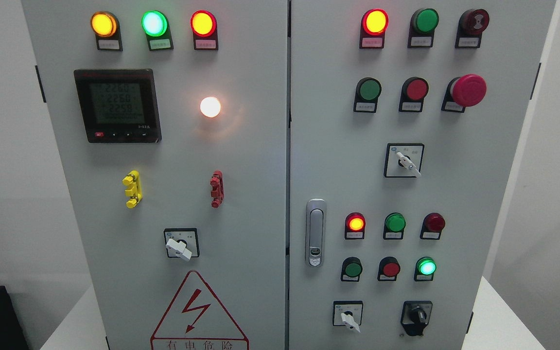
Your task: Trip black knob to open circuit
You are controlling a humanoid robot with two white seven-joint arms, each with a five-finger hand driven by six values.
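Observation:
The black knob (pixel 417 317) is a rotary switch at the lower right of the grey electrical cabinet's right door (pixel 484 194). Its handle stands close to vertical. A white-handled selector (pixel 349 317) sits just left of it. Neither of my hands nor arms shows in the head view.
The right door carries lit and unlit red and green lamps, push buttons, a red mushroom stop button (pixel 467 90), a white selector (pixel 408 162) and a door latch (pixel 315 239). The left door has a meter (pixel 117 105), a white lamp (pixel 210 107) and a selector (pixel 179 248).

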